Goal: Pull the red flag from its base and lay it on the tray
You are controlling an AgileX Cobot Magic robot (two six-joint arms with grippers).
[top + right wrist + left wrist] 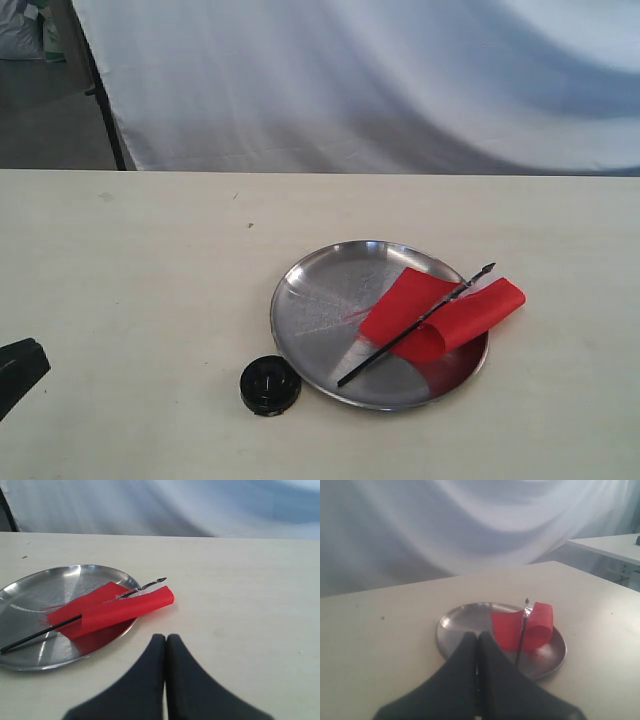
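Left gripper (476, 636), right gripper (166, 638) being held closed, empty, clear of tray (305, 305); nothing judged left to grip. Red flag (462, 320) being borne flat on tray, stick tip overhanging rim. Base (270, 385) being left bare beside tray.

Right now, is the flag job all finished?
It looks done: the red flag lies on the tray, one end over its rim, and the base sits empty beside it. Nothing in hand: the left gripper and right gripper are shut, empty. Nothing seems left.
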